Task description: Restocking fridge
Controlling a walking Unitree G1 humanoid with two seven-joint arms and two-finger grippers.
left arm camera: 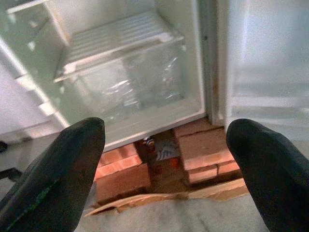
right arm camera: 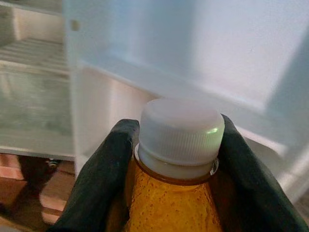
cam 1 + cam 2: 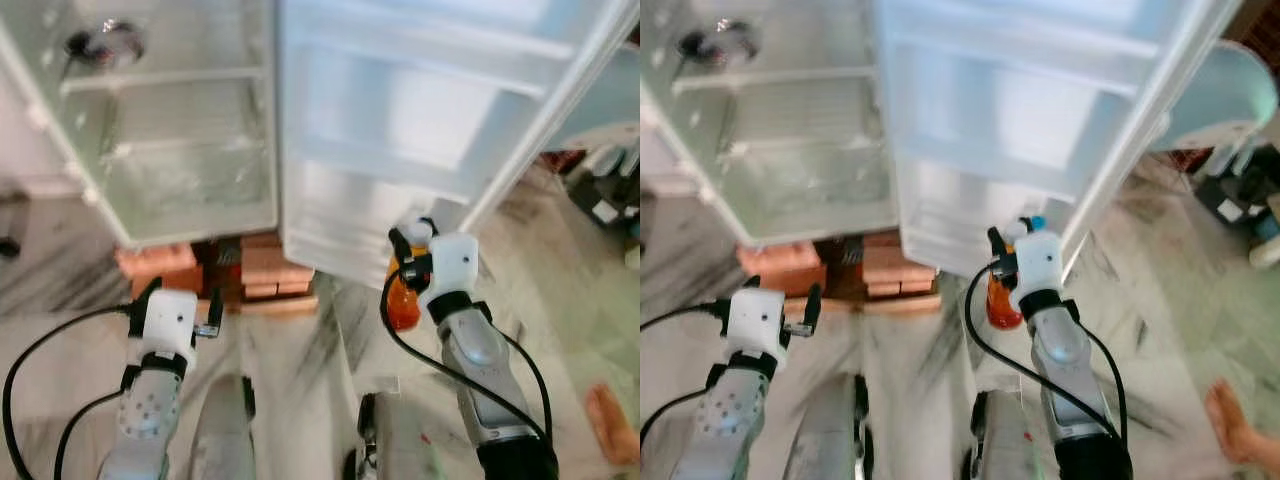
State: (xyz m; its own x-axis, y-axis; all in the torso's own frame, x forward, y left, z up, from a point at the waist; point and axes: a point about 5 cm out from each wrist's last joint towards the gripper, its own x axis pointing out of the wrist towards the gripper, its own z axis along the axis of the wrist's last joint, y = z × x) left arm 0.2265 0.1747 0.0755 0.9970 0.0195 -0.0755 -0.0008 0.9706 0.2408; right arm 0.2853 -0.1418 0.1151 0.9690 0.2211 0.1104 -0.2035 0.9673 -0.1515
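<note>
Right gripper: your jaws are clenched on the neck of the orange bottle, white cap up, at 1 o'clock before the fridge door | left gripper: jaws released, nothing held, 10 o'clock near the bricks | step: carrying bottle to fridge | next: you likely lift it over a door rack rail.

A pale marble floor with dark grey veining spreads across the room. On it sit stacks of red bricks and a flat wooden board, raised under a white appliance. To the far left, a light wall meets the floor. At the right, a black box and other items stand on the floor, and a person's bare foot shows at the edge. The lighting is soft and slightly hazy.
</note>
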